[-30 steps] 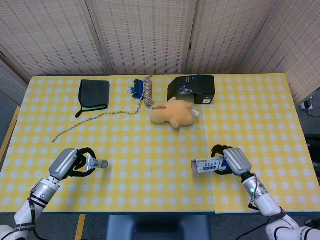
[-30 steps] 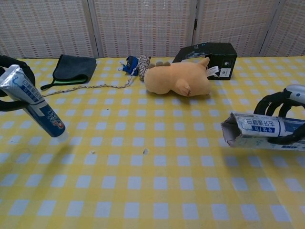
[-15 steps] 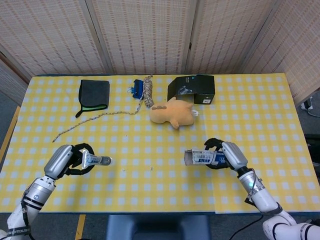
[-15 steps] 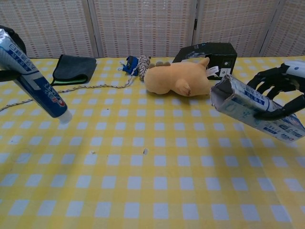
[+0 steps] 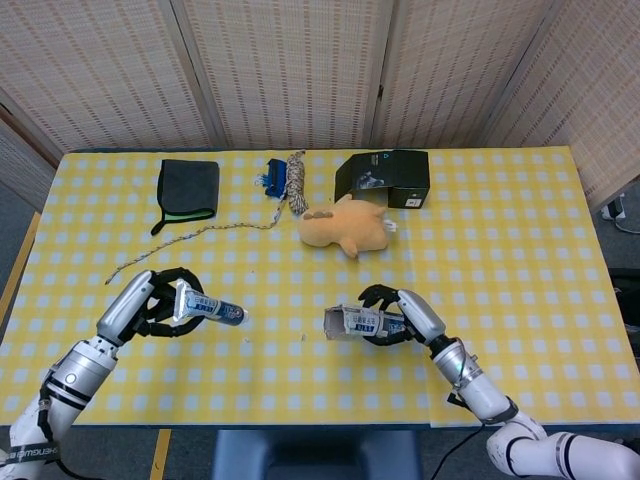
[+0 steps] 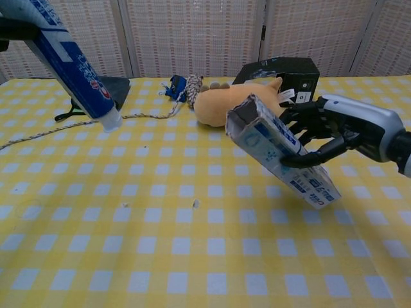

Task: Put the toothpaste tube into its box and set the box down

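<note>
Above the checked table (image 5: 300, 380), the left hand (image 5: 150, 305) gripped the toothpaste tube (image 5: 208, 309), cap end toward the middle. The right hand (image 5: 405, 315) held the box (image 5: 355, 322) aloft, its open mouth facing the tube, the two well apart. Step in hand, as judged: bringing tube and box together before insertion. Next, the cap would need lining up with the mouth.
</note>
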`<action>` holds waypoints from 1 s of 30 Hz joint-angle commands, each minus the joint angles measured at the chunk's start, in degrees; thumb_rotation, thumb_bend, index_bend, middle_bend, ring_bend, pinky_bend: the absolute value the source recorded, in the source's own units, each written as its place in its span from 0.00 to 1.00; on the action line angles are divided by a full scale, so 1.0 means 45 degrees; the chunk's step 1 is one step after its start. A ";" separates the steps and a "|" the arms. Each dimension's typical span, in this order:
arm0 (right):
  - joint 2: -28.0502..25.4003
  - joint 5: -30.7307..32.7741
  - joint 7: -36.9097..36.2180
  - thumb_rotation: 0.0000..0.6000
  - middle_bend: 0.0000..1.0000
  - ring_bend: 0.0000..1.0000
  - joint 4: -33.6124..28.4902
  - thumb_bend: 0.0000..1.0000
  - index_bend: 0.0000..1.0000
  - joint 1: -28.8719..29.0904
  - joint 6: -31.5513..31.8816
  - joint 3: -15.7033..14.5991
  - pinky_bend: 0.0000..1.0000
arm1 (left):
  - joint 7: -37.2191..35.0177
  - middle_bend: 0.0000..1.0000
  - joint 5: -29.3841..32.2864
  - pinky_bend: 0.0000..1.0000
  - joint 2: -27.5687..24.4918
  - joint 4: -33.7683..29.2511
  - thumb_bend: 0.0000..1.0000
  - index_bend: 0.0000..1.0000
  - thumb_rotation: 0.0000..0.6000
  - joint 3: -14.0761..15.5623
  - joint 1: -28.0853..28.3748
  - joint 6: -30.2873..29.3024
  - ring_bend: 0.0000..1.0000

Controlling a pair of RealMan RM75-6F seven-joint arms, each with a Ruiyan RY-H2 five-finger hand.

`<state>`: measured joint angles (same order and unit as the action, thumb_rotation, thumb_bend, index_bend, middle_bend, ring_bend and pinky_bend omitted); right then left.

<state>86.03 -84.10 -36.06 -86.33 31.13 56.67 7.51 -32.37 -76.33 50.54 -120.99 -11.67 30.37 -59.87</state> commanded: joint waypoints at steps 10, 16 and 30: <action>0.0727 0.0253 -0.0183 1.00 0.35 0.36 0.0354 0.23 0.51 0.0464 0.0013 0.0339 0.41 | 0.0215 1.00 0.1630 1.00 -0.0142 -0.1097 0.64 0.79 1.00 -0.0896 0.0545 0.0384 1.00; 0.1264 0.0519 -0.0415 1.00 0.35 0.36 0.0937 0.23 0.51 0.0746 -0.0207 0.0510 0.41 | 0.0161 1.00 0.2448 1.00 -0.0067 -0.1416 0.64 0.79 1.00 -0.1369 0.0776 0.0437 1.00; 0.2151 0.0653 -0.0762 1.00 0.35 0.35 0.1349 0.23 0.51 0.1186 -0.0291 0.0719 0.41 | 0.0947 1.00 0.3938 1.00 0.0363 -0.2007 0.64 0.80 1.00 -0.2179 0.1368 0.0241 1.00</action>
<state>95.63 -81.16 -39.43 -80.31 36.41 55.32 10.72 -28.40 -58.88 52.01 -129.74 -21.23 36.32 -58.58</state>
